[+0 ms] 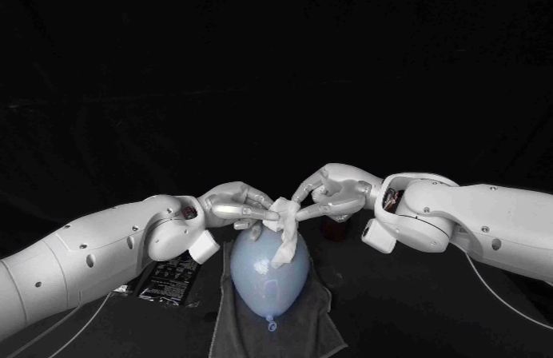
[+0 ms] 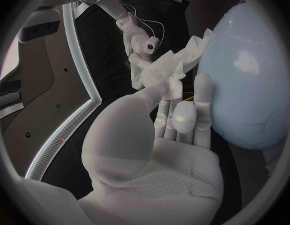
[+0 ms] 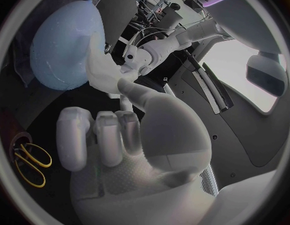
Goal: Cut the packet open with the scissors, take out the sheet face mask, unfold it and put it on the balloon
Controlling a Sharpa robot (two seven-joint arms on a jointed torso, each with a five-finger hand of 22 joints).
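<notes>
While the balloon (image 1: 271,264) lies on a dark cloth (image 1: 311,330) at the near middle of the black table (image 1: 449,326), its knotted neck toward the robot, both hands meet over its far end. The left hand (image 1: 236,204) and the right hand (image 1: 328,192) each pinch the sheet face mask (image 1: 282,218). It is a white, crumpled, mostly folded strip that hangs between their fingertips and drapes onto the balloon's rounded far end.

In the left wrist view the thumb and fingers close on one bunched edge of the mask, with the balloon's pale blue skin just beside the fingers. In the right wrist view the thumb reaches to the other edge while the remaining fingers curl in toward the palm.

The hands themselves stand in the way. They cover the mask's upper part from the head camera, so how far it is unfolded cannot be told.

The black packet (image 1: 173,276) lies flat on the table beside the cloth, partly under the left forearm. The yellow-handled scissors (image 3: 29,162) stand in a dark cup on the table near the right hand, apart from the balloon.
</notes>
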